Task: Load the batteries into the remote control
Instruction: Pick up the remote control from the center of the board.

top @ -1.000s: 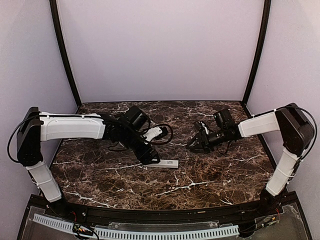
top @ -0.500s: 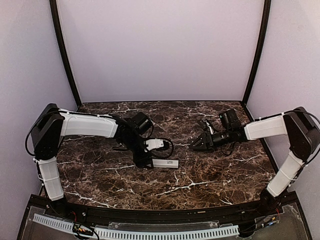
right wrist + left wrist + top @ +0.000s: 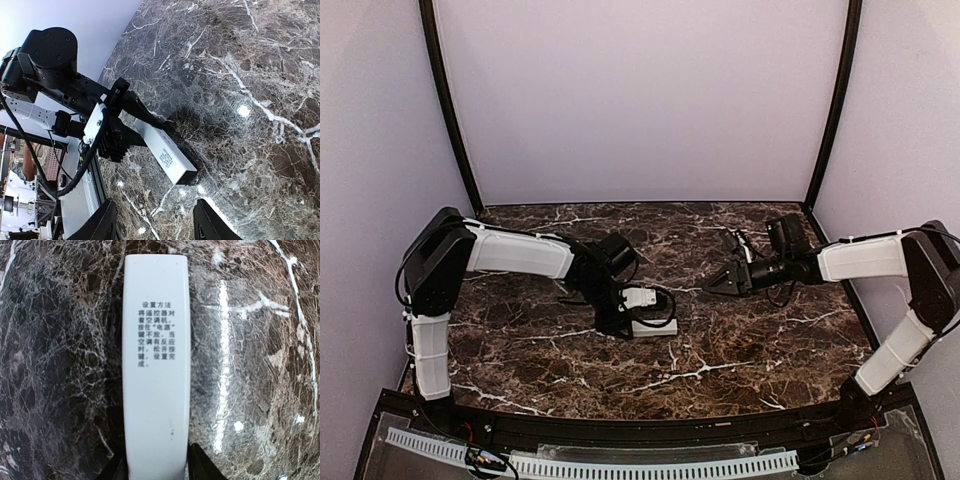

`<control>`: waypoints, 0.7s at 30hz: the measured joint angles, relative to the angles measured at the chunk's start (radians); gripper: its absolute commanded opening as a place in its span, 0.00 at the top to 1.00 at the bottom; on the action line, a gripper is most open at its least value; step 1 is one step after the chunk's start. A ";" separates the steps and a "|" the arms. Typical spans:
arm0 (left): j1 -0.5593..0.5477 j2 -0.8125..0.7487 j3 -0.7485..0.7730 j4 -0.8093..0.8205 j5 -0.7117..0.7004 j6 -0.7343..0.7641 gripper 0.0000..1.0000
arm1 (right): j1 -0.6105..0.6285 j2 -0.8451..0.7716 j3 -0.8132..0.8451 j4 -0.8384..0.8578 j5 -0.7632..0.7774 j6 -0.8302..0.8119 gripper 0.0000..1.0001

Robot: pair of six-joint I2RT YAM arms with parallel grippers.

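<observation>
Left end effector [image 3: 157,468]: closed on one end of the slim white bar-shaped remote control [image 3: 656,327], with a black finger [image 3: 116,471] set against each long side.
Remote control: laid flat on the dark white-veined marble tabletop [image 3: 750,345], slightly left of centre, with the black printed text [image 3: 156,334] facing up.
Grip: the squeeze is best applied square across the sides, so that the bar is not twisted or tipped.
Right end effector [image 3: 722,283]: spread with nothing held, poised right of centre, well apart from the remote control.
Batteries: none are seen in any view, so they must be located first.
</observation>
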 measured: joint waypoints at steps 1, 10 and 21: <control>-0.004 0.000 0.000 0.000 -0.004 0.002 0.70 | 0.000 -0.003 0.000 0.003 0.000 -0.005 0.49; -0.016 0.000 0.000 0.029 0.011 -0.025 0.86 | -0.022 -0.023 -0.018 0.027 0.004 -0.029 0.49; -0.016 -0.190 -0.022 0.216 0.185 -0.250 0.90 | -0.024 -0.209 -0.054 0.133 -0.061 -0.054 0.35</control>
